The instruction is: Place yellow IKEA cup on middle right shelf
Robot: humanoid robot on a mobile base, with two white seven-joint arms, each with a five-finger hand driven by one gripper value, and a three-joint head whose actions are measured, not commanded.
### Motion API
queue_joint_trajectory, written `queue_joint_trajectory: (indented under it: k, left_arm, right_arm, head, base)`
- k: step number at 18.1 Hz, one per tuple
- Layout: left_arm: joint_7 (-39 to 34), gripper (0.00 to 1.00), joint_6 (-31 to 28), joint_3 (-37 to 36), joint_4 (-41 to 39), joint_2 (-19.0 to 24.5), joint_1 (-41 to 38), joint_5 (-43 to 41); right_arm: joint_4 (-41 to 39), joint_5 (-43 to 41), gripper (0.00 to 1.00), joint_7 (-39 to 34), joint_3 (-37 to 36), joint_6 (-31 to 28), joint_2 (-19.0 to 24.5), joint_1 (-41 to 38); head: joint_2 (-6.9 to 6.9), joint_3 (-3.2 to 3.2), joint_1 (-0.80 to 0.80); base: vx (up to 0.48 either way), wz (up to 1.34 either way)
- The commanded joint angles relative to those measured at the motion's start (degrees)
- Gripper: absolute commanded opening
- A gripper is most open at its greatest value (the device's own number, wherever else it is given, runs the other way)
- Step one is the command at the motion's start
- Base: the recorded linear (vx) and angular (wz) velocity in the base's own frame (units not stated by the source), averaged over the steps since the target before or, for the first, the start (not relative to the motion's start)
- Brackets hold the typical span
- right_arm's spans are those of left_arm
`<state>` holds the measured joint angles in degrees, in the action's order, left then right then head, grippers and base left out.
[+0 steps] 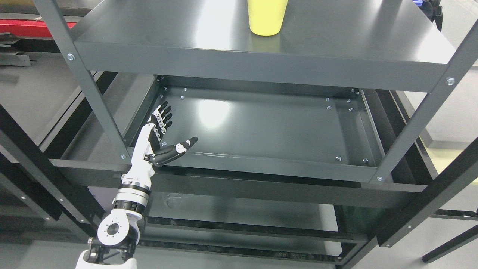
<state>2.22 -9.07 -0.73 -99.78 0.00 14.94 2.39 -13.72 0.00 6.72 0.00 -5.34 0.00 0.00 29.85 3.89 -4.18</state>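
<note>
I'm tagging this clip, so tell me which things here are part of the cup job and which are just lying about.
Job: yellow cup on the top shelf; middle shelf; left hand, open, holding nothing.
Lying about: red item at far left.

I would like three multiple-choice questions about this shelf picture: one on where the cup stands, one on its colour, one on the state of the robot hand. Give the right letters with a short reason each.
1. Where does the cup stand?
A. on the upper shelf board
B. on the lower shelf tray
C. in the robot's hand

2. What colour is the cup?
A. red
B. yellow
C. blue

3. How is the left hand?
A. shut on the cup
B. curled into a fist
C. open, holding nothing

Answers:
1 A: the yellow cup stands on the upper shelf board, above the lower shelf tray.
2 B: its wall is plainly yellow.
3 C: the left hand has straight fingers and thumb spread, with nothing in it, by the tray's left edge.
</note>
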Motion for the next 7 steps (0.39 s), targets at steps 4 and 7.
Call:
queue_joint_trajectory:
  k: [4,7]
  left_arm:
    - [0.1,0.99,0.0,0.5,-1.0,1.0,-0.4,0.0]
    - [0.1,0.99,0.0,0.9,-1.0,1.0,-0.4,0.0]
  right_arm:
    - [0.0,-1.4,0.99,0.0,1.0,0.0,-1.0,-0.8]
    - [0.0,-1.4,0.99,0.0,1.0,0.0,-1.0,-0.8]
  head:
    - [0.00,0.00,0.00]
    - [0.00,0.00,0.00]
  base:
    - [0.000,0.00]
    - [0.000,0.00]
